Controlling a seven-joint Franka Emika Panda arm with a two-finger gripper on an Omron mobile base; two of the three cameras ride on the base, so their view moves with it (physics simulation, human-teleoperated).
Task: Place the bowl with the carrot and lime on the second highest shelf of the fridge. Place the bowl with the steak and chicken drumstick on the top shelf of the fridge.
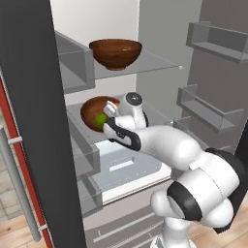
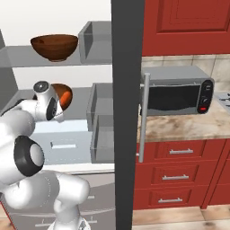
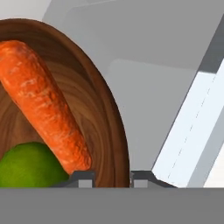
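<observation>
My gripper (image 1: 109, 115) is shut on the rim of the bowl with the carrot and lime (image 1: 93, 112), a glossy dark-brown bowl tipped toward the left base camera, at the level of the second highest shelf (image 1: 156, 110). In the hand view the rim of this bowl (image 3: 105, 113) sits between the finger tips (image 3: 83, 178), with the carrot (image 3: 43, 105) and lime (image 3: 26, 168) inside. Whether it rests on the pane I cannot tell. A second dark-brown bowl (image 1: 115, 53) stands upright on the top shelf (image 1: 157, 62); the steak and chicken drumstick are hidden by its wall.
The fridge's open right door carries clear bins (image 1: 213, 41) and the dark left door (image 1: 34, 121) stands close beside the arm. A white drawer (image 1: 128, 167) lies below the shelves. A microwave (image 2: 177, 92) sits on the counter above red cabinets, right of the fridge.
</observation>
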